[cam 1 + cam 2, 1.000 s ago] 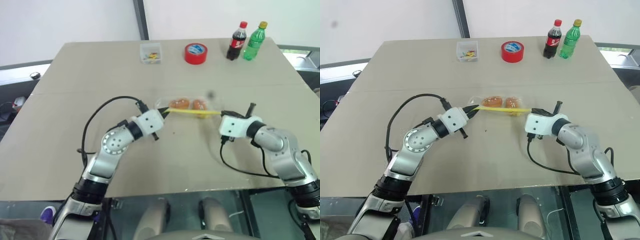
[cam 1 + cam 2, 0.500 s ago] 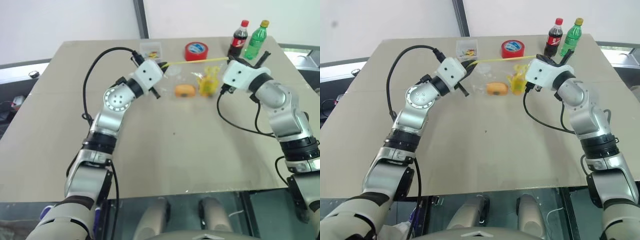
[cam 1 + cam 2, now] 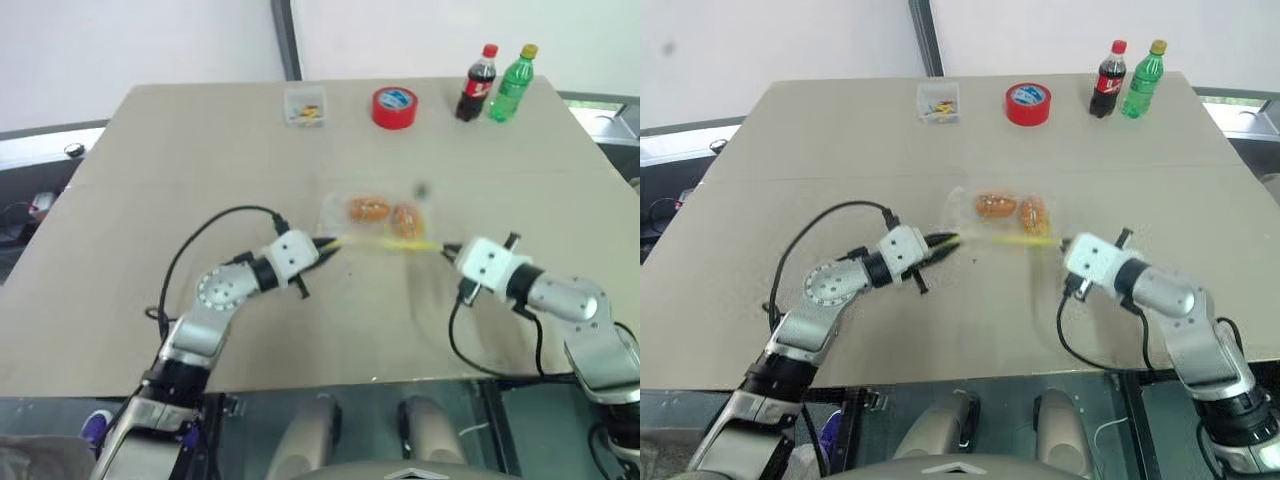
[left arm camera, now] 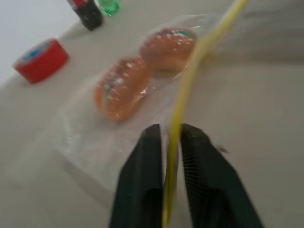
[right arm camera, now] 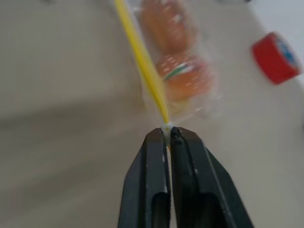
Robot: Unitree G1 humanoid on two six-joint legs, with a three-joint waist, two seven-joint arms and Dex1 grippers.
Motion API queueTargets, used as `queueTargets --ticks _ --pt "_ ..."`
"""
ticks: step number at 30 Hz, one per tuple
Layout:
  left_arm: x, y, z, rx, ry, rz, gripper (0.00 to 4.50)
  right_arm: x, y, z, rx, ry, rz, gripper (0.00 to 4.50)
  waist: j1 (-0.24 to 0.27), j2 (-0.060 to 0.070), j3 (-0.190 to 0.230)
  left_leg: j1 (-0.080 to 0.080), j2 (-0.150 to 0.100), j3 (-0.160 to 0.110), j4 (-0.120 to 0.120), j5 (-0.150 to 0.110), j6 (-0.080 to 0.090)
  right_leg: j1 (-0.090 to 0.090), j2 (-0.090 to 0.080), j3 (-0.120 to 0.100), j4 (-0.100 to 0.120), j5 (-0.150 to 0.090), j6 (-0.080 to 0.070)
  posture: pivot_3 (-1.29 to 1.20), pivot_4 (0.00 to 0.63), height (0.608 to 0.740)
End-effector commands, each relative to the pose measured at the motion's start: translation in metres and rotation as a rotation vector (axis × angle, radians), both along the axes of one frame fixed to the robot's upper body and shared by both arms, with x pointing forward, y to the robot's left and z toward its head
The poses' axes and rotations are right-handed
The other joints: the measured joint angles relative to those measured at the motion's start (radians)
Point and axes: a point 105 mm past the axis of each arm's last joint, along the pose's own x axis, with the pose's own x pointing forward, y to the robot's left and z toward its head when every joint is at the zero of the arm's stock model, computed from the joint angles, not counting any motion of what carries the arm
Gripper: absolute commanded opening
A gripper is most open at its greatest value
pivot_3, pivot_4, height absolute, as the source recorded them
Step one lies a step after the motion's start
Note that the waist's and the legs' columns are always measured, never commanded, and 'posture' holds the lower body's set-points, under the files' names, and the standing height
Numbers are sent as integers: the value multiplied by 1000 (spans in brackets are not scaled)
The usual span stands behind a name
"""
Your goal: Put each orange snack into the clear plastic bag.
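Observation:
The clear plastic bag [image 3: 338, 210] lies flat on the table near the middle, with both orange snacks [image 3: 368, 210] [image 3: 406, 218] inside it, side by side. Its yellow seal strip [image 3: 385, 243] runs along the near edge, stretched between my two grippers. At the strip's left end my left gripper [image 3: 325, 243] is shut on it; in the left wrist view the strip [image 4: 183, 99] passes between the fingers [image 4: 142, 185]. The right gripper [image 3: 447, 250] pinches the strip's right end, and its fingers [image 5: 154, 180] meet on the tip.
Along the far edge of the table stand a small clear box [image 3: 304, 105], a red tape roll [image 3: 395, 107], a cola bottle [image 3: 476, 83] and a green bottle [image 3: 511, 68]. Bare tabletop [image 3: 180, 170] lies to the left of the bag.
Earlier both grippers held the bag raised over the far part of the table. They have since come down and back, and the bag now rests on the table.

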Motion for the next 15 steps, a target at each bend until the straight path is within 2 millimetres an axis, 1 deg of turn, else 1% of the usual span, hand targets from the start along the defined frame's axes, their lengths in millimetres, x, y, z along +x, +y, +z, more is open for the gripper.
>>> queueTargets --ticks 1,2,3,4,5,6,7,10,13,15 --pt "-14 11 16 -94 102 1 2396 -7 -11 13 106 25 -11 1928 -1 0 0 1 0 0 0 0 0 0 0 0 0 0 0 0 150 740" --pt "-16 19 17 -115 132 25 2791 -10 -18 13 139 50 -24 2405 -1 0 0 1 1 0 0 0 0 0 1 0 0 0 0 0 150 740" --pt "-19 27 19 -129 152 40 3185 -13 -24 14 176 71 -25 2773 -2 0 0 1 1 0 0 0 0 0 1 0 0 0 0 0 150 740" --pt "-23 37 18 -134 180 59 3358 -19 -28 16 208 94 -13 3027 -4 0 0 1 1 0 -1 0 0 0 1 0 0 0 0 0 150 740" --pt "-27 45 19 -139 201 79 3919 -24 -32 17 230 114 -1 3569 -4 0 0 1 1 0 -1 0 0 0 1 0 0 0 0 0 150 740" --pt "-32 53 19 -136 212 100 4268 -27 -36 20 248 117 -1 3927 -6 0 0 1 1 0 -1 0 0 0 1 1 0 0 0 0 150 740" --pt "-37 60 19 -130 229 110 4500 -28 -41 24 258 99 -16 4469 -6 0 0 1 1 0 -2 0 0 -1 1 1 -1 0 0 0 150 740" --pt "-53 78 24 -135 268 123 4500 -31 -56 36 298 73 -65 4469 -2 0 0 1 2 1 -2 0 0 0 0 1 -2 0 0 0 150 740" --pt "-58 89 29 -144 284 144 4500 -33 -66 42 301 55 -98 4469 8 0 0 1 2 1 -2 0 0 0 0 1 -3 0 0 0 150 740" --pt "-59 91 31 -149 288 148 4500 -35 -70 43 290 53 -105 4469 18 0 0 1 2 1 -3 0 0 0 0 1 -3 0 0 0 150 740"
